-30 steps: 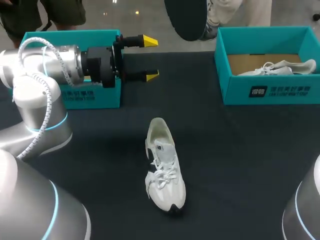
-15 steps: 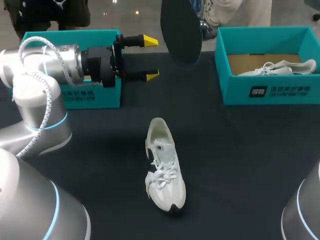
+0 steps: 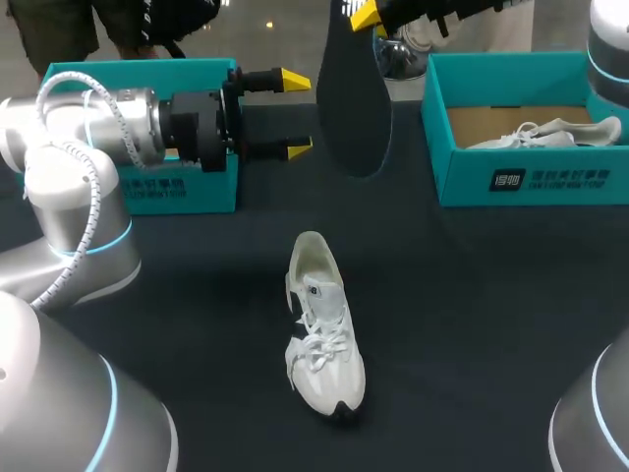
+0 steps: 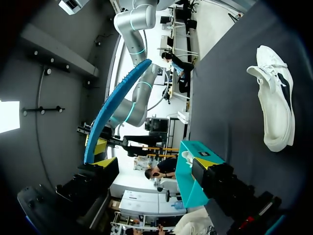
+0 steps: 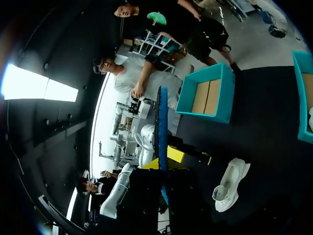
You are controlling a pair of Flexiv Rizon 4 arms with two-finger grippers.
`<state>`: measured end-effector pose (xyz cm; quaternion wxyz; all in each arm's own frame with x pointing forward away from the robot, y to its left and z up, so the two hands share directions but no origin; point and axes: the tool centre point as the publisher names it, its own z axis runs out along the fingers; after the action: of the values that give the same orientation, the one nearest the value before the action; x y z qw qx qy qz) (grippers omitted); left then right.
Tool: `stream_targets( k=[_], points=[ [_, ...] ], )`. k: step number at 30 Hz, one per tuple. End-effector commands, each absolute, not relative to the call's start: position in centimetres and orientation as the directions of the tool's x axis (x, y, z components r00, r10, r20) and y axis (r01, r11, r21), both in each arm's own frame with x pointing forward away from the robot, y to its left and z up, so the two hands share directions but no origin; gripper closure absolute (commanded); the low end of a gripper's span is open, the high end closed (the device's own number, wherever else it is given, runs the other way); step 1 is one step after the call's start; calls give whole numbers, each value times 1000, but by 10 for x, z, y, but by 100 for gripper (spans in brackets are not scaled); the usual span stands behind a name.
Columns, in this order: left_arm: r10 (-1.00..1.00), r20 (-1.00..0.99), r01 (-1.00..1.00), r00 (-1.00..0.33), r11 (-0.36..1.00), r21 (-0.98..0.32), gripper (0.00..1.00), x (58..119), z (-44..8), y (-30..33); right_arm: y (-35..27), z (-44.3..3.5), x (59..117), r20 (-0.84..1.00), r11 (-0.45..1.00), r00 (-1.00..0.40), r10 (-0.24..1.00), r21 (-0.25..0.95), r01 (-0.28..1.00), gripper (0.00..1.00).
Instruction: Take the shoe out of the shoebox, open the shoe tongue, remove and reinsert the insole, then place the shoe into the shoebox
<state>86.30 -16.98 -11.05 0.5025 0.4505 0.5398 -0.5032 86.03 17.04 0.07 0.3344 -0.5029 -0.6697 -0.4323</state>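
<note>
The white shoe (image 3: pixel 322 329) lies on its sole in the middle of the dark table, toe toward me; it also shows in the left wrist view (image 4: pixel 276 107) and the right wrist view (image 5: pixel 230 186). Its dark insole (image 3: pixel 354 98) hangs in the air above the table's far side, pinched at its upper end by my right gripper (image 3: pixel 366 15). In the right wrist view the insole (image 5: pixel 162 122) is edge-on between the fingers of that gripper (image 5: pixel 163 159). My left gripper (image 3: pixel 293 114) stands open and empty in front of the left teal shoebox (image 3: pixel 197 187), close beside the insole (image 4: pixel 115 105).
A second teal shoebox (image 3: pixel 531 177) at the far right holds another white shoe (image 3: pixel 550 133). The left box (image 5: pixel 208 95) shows a bare cardboard floor. My left arm (image 3: pixel 88 128) stretches across that box's front.
The insole has come down and nearer, and my right gripper holding it has entered the head view at the top. The left arm and the shoe have not moved.
</note>
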Motion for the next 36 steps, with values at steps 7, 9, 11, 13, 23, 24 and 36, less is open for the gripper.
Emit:
stream_targets(
  k=[7, 9, 11, 13, 23, 24, 36],
  points=[
    [-23, -997, 994, -75, 83, -77, 0, 863, -111, -170, 164, -40, 870, 912, 111, -230, 340, 204, 973, 100],
    [-22, -997, 994, -71, 78, -73, 0, 862, -112, -170, 163, -46, 874, 916, 113, -220, 335, 193, 975, 100],
    [-19, -997, 995, -70, 71, -71, 0, 861, -113, -170, 163, -53, 878, 921, 119, -217, 324, 188, 975, 100],
    [-15, -998, 995, -69, 70, -70, 0, 861, -113, -170, 165, -58, 882, 927, 121, -211, 311, 181, 976, 100],
    [-10, -1000, 996, -26, 86, -27, 0, 861, -112, -172, 187, -71, 894, 949, 161, -176, 263, 136, 977, 100],
    [-7, -1000, 996, -16, 89, -16, 0, 861, -112, -173, 189, -71, 893, 952, 163, -169, 257, 129, 978, 100],
    [-6, -1000, 994, 25, 103, 25, 0, 857, -109, -185, 213, -71, 888, 964, 186, -145, 222, 105, 977, 100]
  ],
)
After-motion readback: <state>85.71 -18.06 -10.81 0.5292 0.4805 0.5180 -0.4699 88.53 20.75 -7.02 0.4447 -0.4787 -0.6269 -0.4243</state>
